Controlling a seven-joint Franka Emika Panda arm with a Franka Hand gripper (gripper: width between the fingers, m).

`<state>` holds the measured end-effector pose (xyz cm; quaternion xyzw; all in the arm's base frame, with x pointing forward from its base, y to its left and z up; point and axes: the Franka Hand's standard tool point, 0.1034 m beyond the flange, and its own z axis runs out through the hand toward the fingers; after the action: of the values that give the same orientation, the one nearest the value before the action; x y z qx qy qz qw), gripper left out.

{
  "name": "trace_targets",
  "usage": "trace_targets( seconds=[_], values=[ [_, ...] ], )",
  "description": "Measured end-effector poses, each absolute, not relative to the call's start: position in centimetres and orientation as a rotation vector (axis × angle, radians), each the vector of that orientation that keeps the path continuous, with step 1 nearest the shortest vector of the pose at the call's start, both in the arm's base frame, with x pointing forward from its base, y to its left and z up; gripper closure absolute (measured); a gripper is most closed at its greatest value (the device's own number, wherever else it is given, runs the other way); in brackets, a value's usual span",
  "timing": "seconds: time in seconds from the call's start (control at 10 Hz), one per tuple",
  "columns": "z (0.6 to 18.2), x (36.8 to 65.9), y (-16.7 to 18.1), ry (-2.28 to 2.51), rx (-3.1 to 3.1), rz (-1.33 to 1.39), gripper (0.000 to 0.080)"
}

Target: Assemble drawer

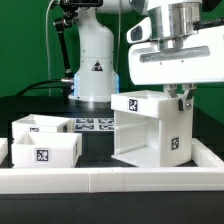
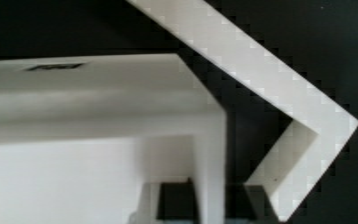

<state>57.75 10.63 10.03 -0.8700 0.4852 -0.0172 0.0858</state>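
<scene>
The drawer housing [image 1: 150, 128], a white cube-like shell with square tags, stands at the exterior view's right. My gripper [image 1: 179, 97] comes down on its top right edge. In the wrist view my gripper [image 2: 208, 206] straddles a thin upright wall of the housing [image 2: 105, 110], with one dark finger [image 2: 174, 203] pressed on each side, so it is shut on that wall. Two small white box trays [image 1: 38, 127] [image 1: 45, 150] sit one behind the other at the exterior view's left, apart from the housing.
A long low white rail [image 1: 110, 181] runs along the front and bends up the right side [image 2: 265, 70], close to the housing. The marker board [image 1: 95, 124] lies behind the trays. The robot base [image 1: 95, 70] stands at the back.
</scene>
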Motion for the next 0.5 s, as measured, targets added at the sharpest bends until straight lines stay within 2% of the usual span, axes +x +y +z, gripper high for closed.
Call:
trace_targets(
  seconds=[0.5],
  values=[
    [10.33,58.56,11.06,1.877,-2.239,0.023,0.0761]
  ],
)
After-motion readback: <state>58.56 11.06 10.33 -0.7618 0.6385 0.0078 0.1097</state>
